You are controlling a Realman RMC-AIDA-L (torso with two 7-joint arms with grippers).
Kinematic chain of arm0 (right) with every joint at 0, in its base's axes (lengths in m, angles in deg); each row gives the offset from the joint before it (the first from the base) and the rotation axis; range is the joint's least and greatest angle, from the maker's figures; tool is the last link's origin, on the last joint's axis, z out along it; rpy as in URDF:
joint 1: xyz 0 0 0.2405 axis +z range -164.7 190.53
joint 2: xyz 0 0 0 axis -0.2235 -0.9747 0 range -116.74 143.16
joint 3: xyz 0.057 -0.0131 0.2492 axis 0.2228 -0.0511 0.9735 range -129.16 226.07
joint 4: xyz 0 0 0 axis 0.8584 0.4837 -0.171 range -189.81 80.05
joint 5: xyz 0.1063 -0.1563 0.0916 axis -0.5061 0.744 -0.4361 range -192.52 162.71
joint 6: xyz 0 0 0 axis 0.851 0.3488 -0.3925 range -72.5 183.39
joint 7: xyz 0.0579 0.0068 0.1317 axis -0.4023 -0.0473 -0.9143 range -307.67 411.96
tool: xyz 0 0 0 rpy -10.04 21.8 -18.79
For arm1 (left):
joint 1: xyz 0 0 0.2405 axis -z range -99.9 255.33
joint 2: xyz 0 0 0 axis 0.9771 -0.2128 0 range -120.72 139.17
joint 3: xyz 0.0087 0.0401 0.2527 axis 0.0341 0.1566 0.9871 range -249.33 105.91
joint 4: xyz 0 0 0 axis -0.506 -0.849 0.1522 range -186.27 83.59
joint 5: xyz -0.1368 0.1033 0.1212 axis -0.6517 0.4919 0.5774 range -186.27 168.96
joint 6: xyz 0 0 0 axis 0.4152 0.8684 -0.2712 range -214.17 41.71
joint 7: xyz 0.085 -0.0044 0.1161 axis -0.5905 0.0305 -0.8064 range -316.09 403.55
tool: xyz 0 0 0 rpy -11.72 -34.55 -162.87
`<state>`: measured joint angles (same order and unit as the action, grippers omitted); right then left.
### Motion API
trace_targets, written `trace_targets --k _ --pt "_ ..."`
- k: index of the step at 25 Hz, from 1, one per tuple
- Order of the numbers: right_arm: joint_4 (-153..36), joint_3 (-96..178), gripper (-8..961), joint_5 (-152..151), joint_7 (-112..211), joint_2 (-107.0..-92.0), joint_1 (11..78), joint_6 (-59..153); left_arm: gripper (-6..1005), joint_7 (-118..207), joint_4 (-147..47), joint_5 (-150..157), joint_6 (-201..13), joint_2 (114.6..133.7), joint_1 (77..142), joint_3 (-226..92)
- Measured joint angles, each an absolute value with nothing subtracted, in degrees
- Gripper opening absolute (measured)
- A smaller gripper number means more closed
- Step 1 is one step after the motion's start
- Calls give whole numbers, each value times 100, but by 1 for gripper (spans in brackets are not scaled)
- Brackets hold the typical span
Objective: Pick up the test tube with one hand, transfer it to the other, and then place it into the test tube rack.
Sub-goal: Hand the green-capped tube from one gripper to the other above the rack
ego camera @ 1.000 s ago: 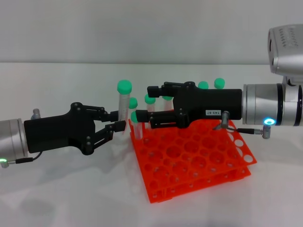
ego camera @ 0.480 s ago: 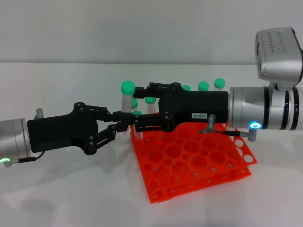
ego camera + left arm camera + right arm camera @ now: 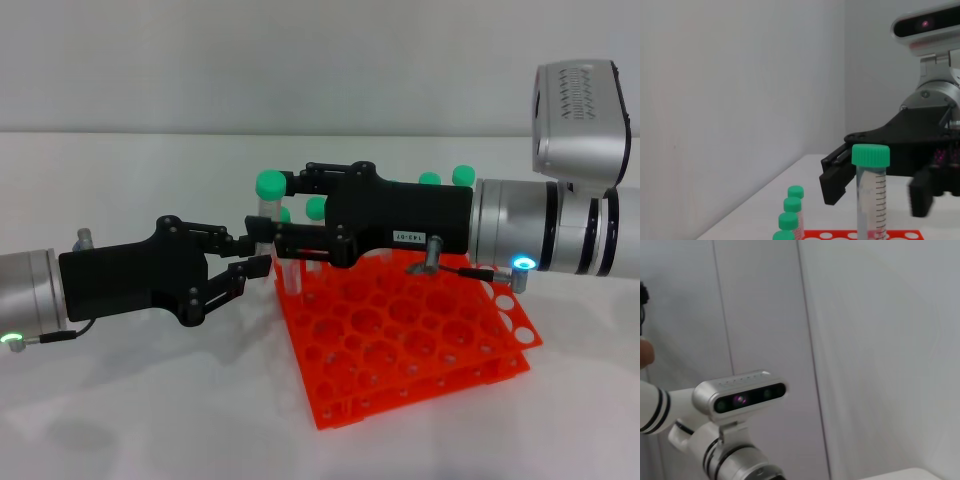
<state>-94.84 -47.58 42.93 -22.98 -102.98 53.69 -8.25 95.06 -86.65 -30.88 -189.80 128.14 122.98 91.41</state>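
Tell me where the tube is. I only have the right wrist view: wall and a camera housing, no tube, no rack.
Observer: Head view shows the left gripper shut on the lower part of the test tube, holding it upright beside the far-left corner of the test tube rack.
Operator: Is the right on it yet?
Observer: Not closed. In the left wrist view the right gripper is open, one finger on each side of the tube just below its green cap, with a gap showing on both sides.
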Motion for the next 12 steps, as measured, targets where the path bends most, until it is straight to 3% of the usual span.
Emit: trace_targets --k 1,4,9,12 --pt "-9484 -4759 728 4270 -2283 -10298 5362 -799 199 9506 -8665 -3089 -18973 12814 12298 9141" --pt "-9484 -4769 519 4263 -2257 -10298 5360 -774 199 9506 -8648 -3089 -18943 12814 12300 9141" --pt "-9487 -4881 358 4266 -2248 -10297 5373 -748 199 9505 -8590 -3089 -18913 12814 12312 9141" --pt "-9487 -4916 326 4266 -2210 -10296 5375 -722 199 9505 -8585 -3088 -18913 12814 12315 9142"
